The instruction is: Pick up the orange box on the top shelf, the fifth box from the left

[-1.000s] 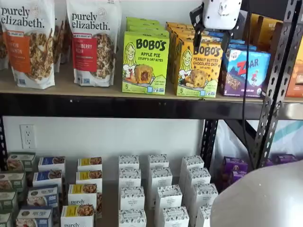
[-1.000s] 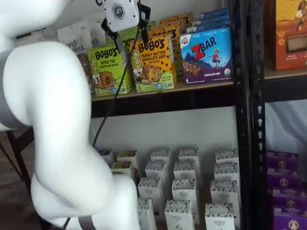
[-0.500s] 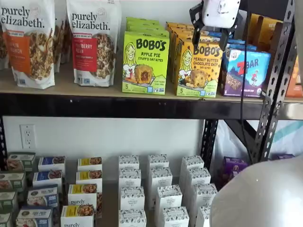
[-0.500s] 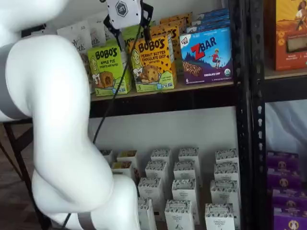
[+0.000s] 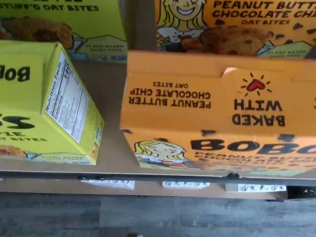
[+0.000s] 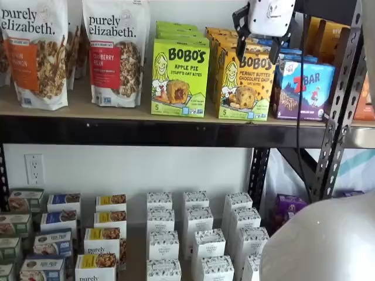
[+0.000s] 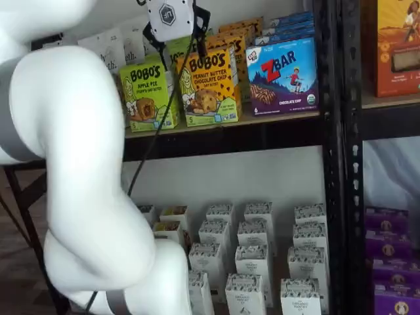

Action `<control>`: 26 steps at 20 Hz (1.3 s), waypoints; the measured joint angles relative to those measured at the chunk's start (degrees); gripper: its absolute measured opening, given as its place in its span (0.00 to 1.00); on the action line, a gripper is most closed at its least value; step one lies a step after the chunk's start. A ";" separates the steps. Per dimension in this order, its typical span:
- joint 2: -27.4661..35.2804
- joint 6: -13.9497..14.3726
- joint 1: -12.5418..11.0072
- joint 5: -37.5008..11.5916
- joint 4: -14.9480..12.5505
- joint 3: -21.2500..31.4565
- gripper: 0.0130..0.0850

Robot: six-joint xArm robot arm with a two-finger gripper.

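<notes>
The orange box (image 6: 245,82) stands on the top shelf (image 6: 117,111), between a lime-green Bobo's box (image 6: 179,79) and a blue ZBar box (image 6: 303,88). More orange cartons stand in a row behind it. My gripper (image 6: 256,50) hangs just above and in front of the box's top edge. It is open, with one black finger over each upper corner and nothing between them. In a shelf view the gripper (image 7: 178,47) hovers at the top of the orange box (image 7: 210,88). The wrist view looks down on the orange box's top flap (image 5: 217,94).
Two purely elizabeth. granola bags (image 6: 114,52) stand further left on the shelf. A black perforated upright (image 6: 343,88) rises close on the right. Small white boxes (image 6: 199,234) fill the lower level. My white arm (image 7: 85,184) fills the left of a shelf view.
The gripper has shifted slightly sideways over the orange box, and stays open. The arm's elbow has swung a little.
</notes>
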 joint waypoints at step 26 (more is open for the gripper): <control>1.13 0.11 0.05 -0.95 -0.96 -0.08 1.00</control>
